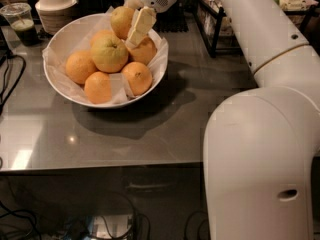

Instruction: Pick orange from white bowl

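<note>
The wide white bowl (59, 43), lined with crinkled paper, stands on the grey table at the upper left. The orange (121, 19), dull golden-yellow, rests at the bowl's back on top of the pile. My gripper (129, 29) reaches down from the top of the view and is open at the orange. One cream finger (140, 25) lies against the orange's right side. The other finger is hidden behind the fruit.
In the bowl lie a yellow-green fruit (109, 53) and several smaller deep-orange ones (80, 66). A cup with a green drink (19, 23) and a white lidded cup (55, 1) stand behind. Cables (9, 79) run at left. My arm's body (260, 159) fills the right.
</note>
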